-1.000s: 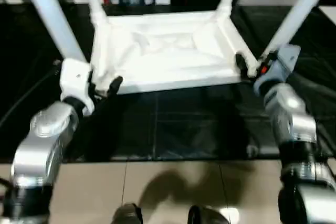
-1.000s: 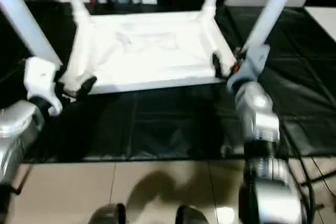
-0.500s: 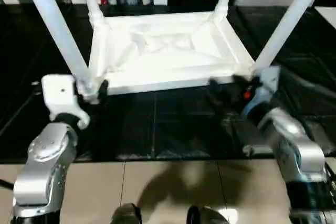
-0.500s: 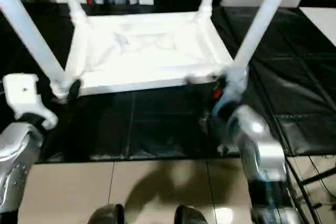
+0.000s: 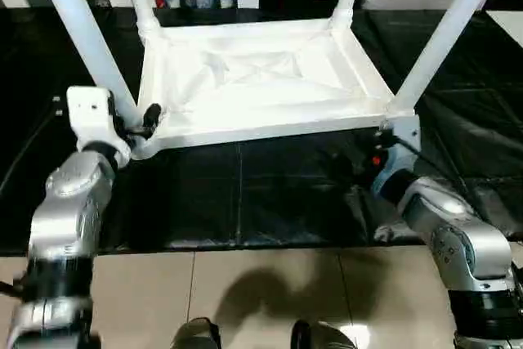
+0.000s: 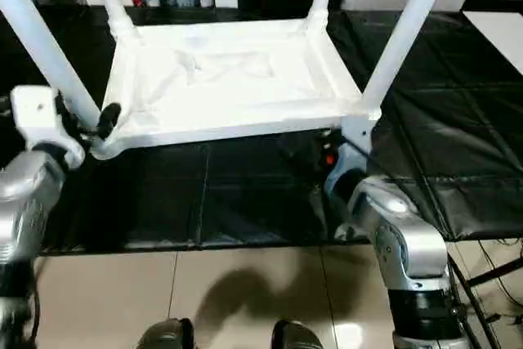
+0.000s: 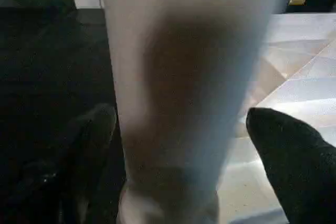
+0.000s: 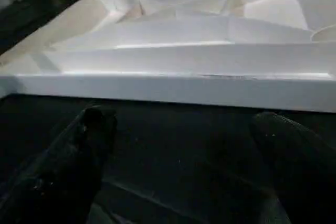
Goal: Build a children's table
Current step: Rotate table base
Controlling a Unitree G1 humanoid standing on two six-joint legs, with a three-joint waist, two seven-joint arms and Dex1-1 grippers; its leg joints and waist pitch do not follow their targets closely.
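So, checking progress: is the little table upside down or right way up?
Upside down: the tabletop lies ribbed side up on the black cover, legs pointing upward.

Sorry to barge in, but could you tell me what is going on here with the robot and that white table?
The robot is moving to grip a children's table, which lies upside down on the black work table with all four legs standing up. The left pincer is open, its fingers on either side of the near-left leg close to its socket. The right pincer is open and empty, just in front of the tabletop's near edge by the near-right leg.
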